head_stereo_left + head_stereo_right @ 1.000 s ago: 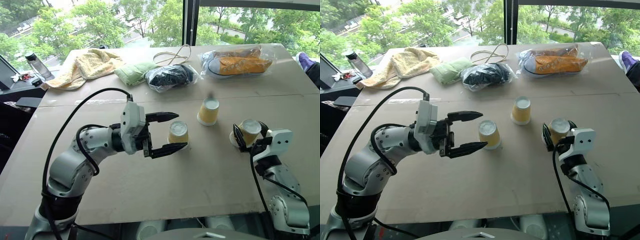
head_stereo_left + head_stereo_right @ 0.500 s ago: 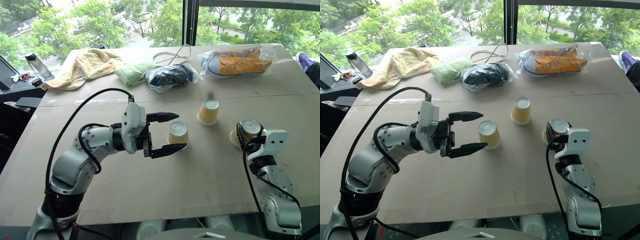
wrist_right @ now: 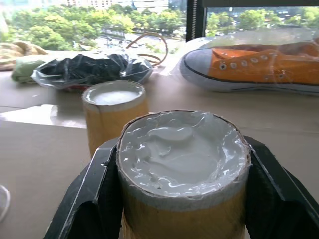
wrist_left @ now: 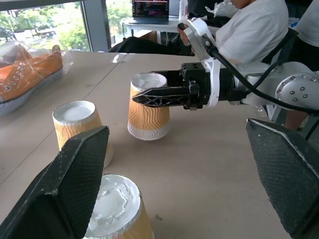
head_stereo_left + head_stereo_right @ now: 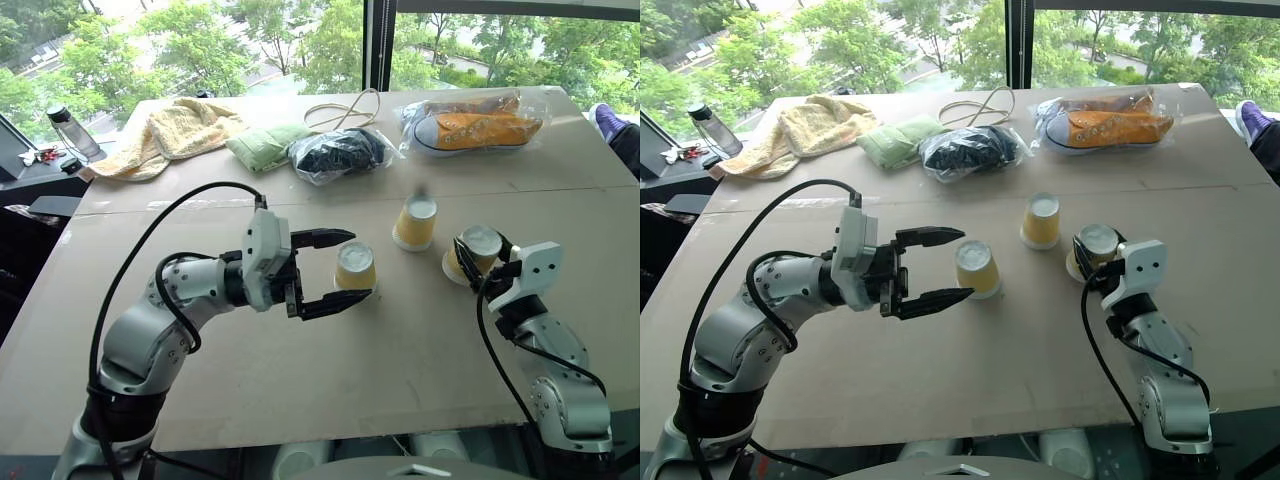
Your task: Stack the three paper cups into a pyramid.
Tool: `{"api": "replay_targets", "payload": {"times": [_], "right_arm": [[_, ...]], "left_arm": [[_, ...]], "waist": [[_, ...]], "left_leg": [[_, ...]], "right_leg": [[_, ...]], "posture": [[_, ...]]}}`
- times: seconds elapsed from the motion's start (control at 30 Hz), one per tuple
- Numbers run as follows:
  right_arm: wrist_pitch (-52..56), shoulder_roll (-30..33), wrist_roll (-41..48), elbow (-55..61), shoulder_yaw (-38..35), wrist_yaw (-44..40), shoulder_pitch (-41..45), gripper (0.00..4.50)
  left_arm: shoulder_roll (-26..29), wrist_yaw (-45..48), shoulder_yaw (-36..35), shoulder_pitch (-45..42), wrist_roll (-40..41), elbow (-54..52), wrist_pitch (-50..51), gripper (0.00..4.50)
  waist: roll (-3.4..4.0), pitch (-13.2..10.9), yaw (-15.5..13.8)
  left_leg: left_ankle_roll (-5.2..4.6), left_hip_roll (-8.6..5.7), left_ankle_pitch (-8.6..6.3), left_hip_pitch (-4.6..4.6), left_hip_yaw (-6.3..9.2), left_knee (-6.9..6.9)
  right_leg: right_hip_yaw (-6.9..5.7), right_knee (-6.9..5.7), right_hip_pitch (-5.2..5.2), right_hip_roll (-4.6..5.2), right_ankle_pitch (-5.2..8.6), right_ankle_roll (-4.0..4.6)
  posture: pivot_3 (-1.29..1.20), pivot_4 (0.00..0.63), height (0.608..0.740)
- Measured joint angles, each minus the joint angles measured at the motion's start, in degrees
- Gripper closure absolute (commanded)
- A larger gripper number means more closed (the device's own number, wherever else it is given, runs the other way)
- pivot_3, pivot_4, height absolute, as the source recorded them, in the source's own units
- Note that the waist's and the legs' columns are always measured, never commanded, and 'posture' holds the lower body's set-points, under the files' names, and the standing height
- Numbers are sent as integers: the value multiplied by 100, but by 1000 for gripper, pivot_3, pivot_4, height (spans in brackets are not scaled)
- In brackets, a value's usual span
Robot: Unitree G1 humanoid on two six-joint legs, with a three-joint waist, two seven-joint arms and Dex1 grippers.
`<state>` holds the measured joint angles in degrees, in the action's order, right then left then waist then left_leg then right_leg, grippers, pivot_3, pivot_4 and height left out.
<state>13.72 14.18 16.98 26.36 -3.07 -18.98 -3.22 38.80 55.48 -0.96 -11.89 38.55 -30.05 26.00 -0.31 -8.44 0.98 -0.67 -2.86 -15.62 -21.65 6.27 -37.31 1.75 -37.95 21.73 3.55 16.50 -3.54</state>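
Observation:
Three yellow-orange paper cups stand upside down on the brown table (image 5: 400, 350). The left cup (image 5: 355, 267) sits between the spread fingers of my left gripper (image 5: 361, 266), which is open and not touching it. The middle cup (image 5: 415, 222) stands free, a little farther back. My right gripper (image 5: 476, 256) is shut on the right cup (image 5: 478, 243), just right of the middle cup. The right wrist view shows this cup (image 3: 182, 164) clamped between both fingers (image 3: 89, 199). In the left wrist view the held cup (image 4: 148, 107) is close to the tabletop.
Along the far side lie an orange shoe in a plastic bag (image 5: 480, 125), a bagged black item (image 5: 340, 152), a green cloth (image 5: 265, 145), a yellow towel (image 5: 175, 130) and a looped cord (image 5: 345, 110). A person (image 4: 249, 30) sits beyond the table's right side.
My right gripper has shut on the right cup and carried it left, closer to the middle cup. The left gripper and the other two cups have stayed put.

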Motion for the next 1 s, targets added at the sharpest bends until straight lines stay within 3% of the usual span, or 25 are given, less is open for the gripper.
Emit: {"api": "replay_targets", "payload": {"times": [0.2, 0.4, 0.8, 0.87, 0.93, 0.97, 1.0], "right_arm": [[319, 613, 523, 22, 465, -1146, 284, 2253], [222, 622, 567, -485, 859, -1692, 627, 2253], [-92, 435, 324, -1156, 1014, -1874, 887, 2253], [-136, 396, 258, -1172, 1028, -1864, 899, 1253], [-191, 364, 201, -1174, 1031, -1831, 899, 732], [-236, 347, 188, -1180, 1027, -1810, 899, 78], [-270, 340, 189, -1180, 1020, -1806, 899, 27]], "left_arm": [[217, -201, -643, 1070, 76, -282, 9, 0], [217, -331, -984, 1988, -68, -391, -156, 0], [208, -359, -1020, 2136, -125, -547, -323, 0], [208, -355, -1020, 2081, -121, -547, -329, 0], [208, -337, -1017, 2054, -122, -547, -330, 0], [208, -326, -1016, 2035, -123, -546, -334, 0], [208, -323, -1016, 2020, -122, -546, -337, 0]], "waist": [[2, -1, 5], [-1, -3, -20], [0, -3, -23], [0, -3, -23], [-1, -3, -22], [0, -3, -22], [0, -3, -22]], "left_leg": [[-8, 5, -5, 0, 2, 2], [-22, 2, -13, 0, 4, 1], [-20, 1, -13, -2, 8, 4], [-20, 0, -13, -2, 8, 4], [-20, 0, -12, -2, 7, 4], [-19, 0, -12, -2, 8, 4], [-19, 0, -12, -2, 8, 4]], "right_leg": [[3, 7, 0, 6, 1, 1], [0, 4, -2, 14, 0, 2], [-4, 4, 0, 16, 0, 3], [-2, 5, 0, 16, -1, 2], [-2, 5, 0, 16, -1, 2], [-3, 5, 1, 16, -1, 2], [-3, 5, 1, 16, -1, 2]], "posture": [[0, 150, 740], [0, 150, 740], [0, 150, 740], [0, 150, 740], [0, 150, 740], [0, 150, 740], [0, 150, 740]]}}
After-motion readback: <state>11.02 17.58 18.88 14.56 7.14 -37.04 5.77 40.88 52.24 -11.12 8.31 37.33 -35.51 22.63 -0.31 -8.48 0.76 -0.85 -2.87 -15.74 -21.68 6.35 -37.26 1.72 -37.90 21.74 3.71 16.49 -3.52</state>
